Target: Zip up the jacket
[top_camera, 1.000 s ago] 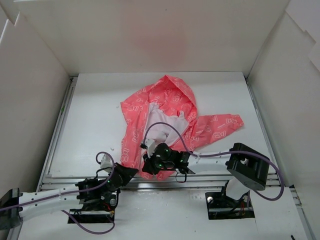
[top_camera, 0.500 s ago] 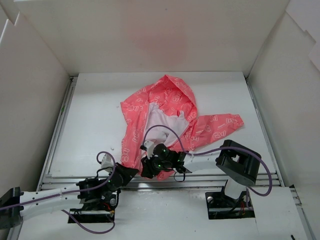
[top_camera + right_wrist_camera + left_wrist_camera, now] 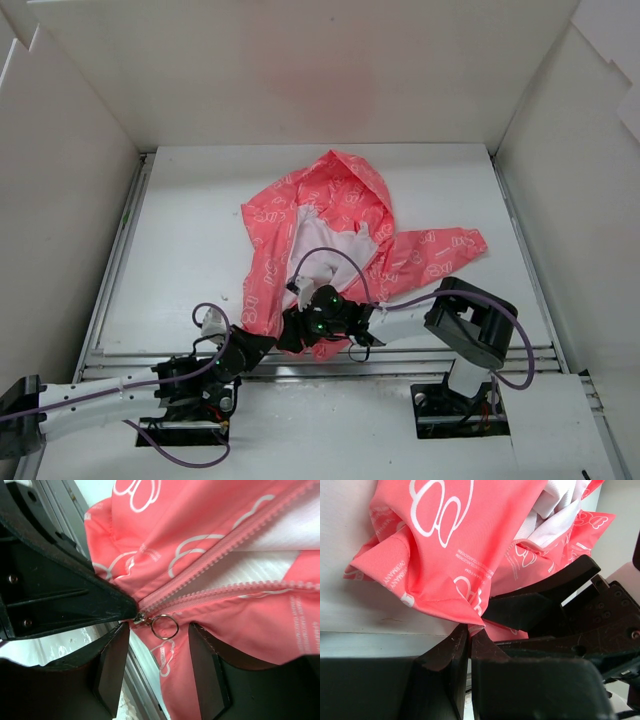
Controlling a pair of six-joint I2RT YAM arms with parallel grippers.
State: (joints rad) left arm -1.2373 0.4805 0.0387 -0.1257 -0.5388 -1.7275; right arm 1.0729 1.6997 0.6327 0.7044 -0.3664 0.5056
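While the left gripper (image 3: 469, 630) is staying pinched together on the bottom hem of the jacket (image 3: 335, 200), right at the slider (image 3: 140, 616), the right gripper (image 3: 159, 628) is changing. Its jaws, together a second ago, are now standing apart.

- Right gripper: its fingers (image 3: 112, 670) are straddling the pull ring (image 3: 165, 627), which is hanging just off the slider, and neither finger is touching it. Seen from above, its arm is also drawing in slightly toward the slider.
- Slider: it is sitting at the very foot of the zip. The two tooth rows (image 3: 215, 547) are parting directly beyond it, with white lining (image 3: 270, 565) showing between them.
- Reading: nothing is being closed yet. The release is looking like a re-set for a fresh hold on the ring while the left claw is anchoring the hem, so the whole run of zip is still waiting to be drawn.
- Jacket: it is lying crumpled with its front open. The hood (image 3: 350, 180) is lying farthest beyond the slider, and one sleeve (image 3: 440, 250) is reaching out to the slider's right.
- Table (image 3: 190, 240): white and flat, it is carrying the jacket, with metal rails (image 3: 150, 355) running along its near edge beside the slider.
- Walls (image 3: 300, 70): plain white panels are closing in beyond the hood and along both sides.
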